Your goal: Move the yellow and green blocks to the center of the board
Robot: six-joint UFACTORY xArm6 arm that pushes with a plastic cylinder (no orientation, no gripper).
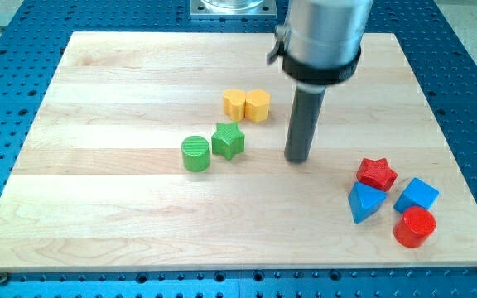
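Camera view: my tip (297,159) bare, holds nothing, is moving, right of green star (228,141), apart. Green cylinder (195,154), yellow blocks (247,105) near star. Grouping looks nearly done; next, small nudge.

- On the worktop (98,83), the left yellow block (235,103) and the right yellow block (257,105) touch, side by side, just above the middle.
- The green star (228,141) lies just below them, with the green cylinder (195,154) beside it on the view's left.
- The tip (297,159) is moving, apart, to the star's right.
- The red star (376,173), two blue blocks (364,202) (416,195) and the red cylinder (413,227) cluster at the lower right.
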